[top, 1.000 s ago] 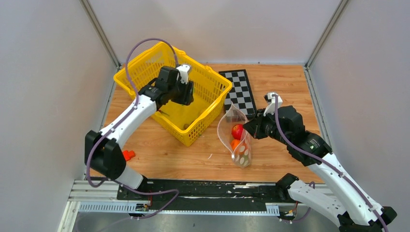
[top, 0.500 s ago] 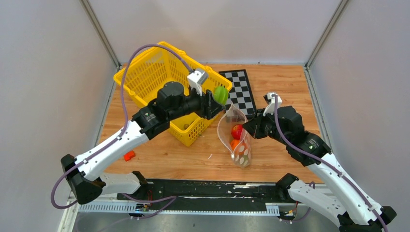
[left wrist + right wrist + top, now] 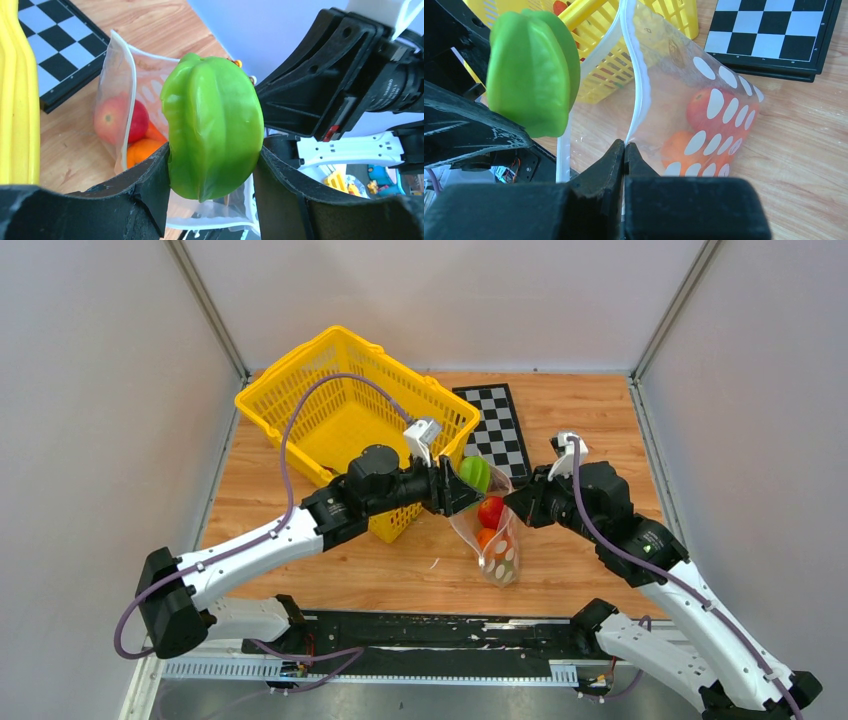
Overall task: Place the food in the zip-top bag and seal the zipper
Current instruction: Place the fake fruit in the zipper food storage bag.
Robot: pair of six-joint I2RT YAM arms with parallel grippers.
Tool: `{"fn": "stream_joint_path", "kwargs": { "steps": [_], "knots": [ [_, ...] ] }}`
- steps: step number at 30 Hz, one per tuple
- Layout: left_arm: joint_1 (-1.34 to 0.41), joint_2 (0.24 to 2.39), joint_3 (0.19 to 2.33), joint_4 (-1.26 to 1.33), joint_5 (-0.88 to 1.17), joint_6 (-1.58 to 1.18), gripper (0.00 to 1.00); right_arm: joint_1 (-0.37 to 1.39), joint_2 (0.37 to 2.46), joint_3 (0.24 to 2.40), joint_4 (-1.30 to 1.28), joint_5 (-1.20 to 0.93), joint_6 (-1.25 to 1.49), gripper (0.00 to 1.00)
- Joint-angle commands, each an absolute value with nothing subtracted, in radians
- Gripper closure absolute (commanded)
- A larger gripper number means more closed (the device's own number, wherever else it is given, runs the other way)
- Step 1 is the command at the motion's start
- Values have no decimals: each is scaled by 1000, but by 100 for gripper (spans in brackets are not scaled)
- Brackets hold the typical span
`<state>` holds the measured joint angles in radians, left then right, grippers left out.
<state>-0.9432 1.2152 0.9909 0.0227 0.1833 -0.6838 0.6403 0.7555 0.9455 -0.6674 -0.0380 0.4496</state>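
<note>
My left gripper point(image 3: 462, 483) is shut on the green pepper point(image 3: 475, 474) and holds it right over the open mouth of the zip-top bag point(image 3: 490, 525). In the left wrist view the pepper point(image 3: 212, 125) sits between my jaws, with the bag point(image 3: 131, 107) just beyond. My right gripper point(image 3: 515, 502) is shut on the bag's pale zipper strip point(image 3: 638, 75) and holds the mouth up and open. A red tomato point(image 3: 490, 511) and an orange point(image 3: 487, 538) lie inside the bag. They show through the dots in the right wrist view point(image 3: 714, 112).
The yellow mesh basket point(image 3: 300, 400) stands at the back left, with some food still in it point(image 3: 560, 7). A checkerboard point(image 3: 495, 425) lies behind the bag. A small red block point(image 3: 266, 561) rests near the left front edge.
My left arm has lifted the green pepper out of the basket and swung it right, over to the bag's mouth. My right gripper has held the bag still.
</note>
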Motion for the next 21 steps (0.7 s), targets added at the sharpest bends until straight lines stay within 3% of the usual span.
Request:
{"fn": "stream_joint_path", "kwargs": {
  "steps": [1,10,14,21],
  "knots": [
    [-961,1211,1032,107,207,-696,42,643,739,944,-606,-20,475,100],
    [-1025,1312,1166,-110,143,-580,30,643,742,949,-606,-16,473,100],
    [-1030,1312,1183,-146,101,-558,18,643,739,948,-608,-11,473,100],
    [-1031,1274,1199,-161,84,-517,15,643,741,944,-605,-9,478,100]
  ]
}}
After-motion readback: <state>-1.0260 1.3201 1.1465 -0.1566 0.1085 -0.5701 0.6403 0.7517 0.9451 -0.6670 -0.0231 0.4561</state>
